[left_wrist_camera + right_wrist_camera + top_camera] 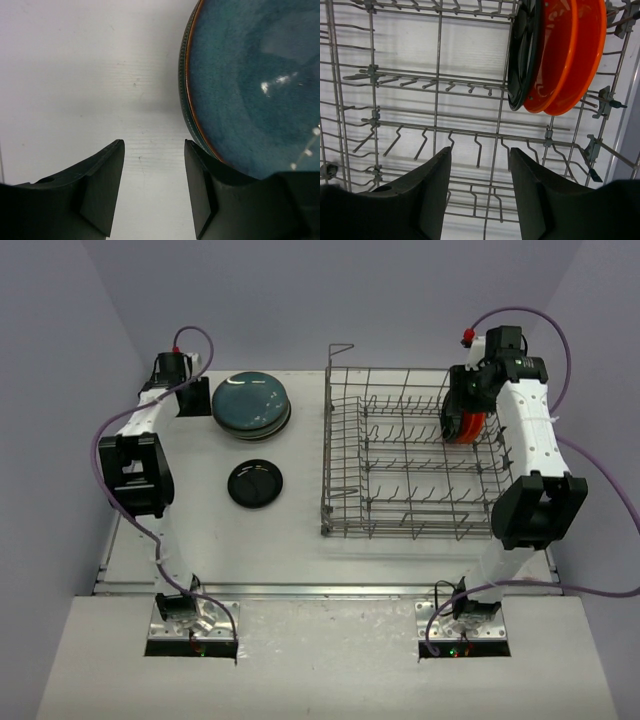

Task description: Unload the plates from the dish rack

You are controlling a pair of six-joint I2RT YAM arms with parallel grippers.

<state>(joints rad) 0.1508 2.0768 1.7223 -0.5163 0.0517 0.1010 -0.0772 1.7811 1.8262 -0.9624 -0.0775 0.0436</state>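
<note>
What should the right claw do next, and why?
Probably ease the right claw forward and to the right so it straddles the rim of the orange plates. It is open and empty, and they stand upright in the rack just ahead.

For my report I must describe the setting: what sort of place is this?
Probably a laboratory robot bench, not a real kitchen: a white table inside plain lavender walls, the left arm and right arm bolted at its near edge, and a wire dish rack standing on it.
</note>
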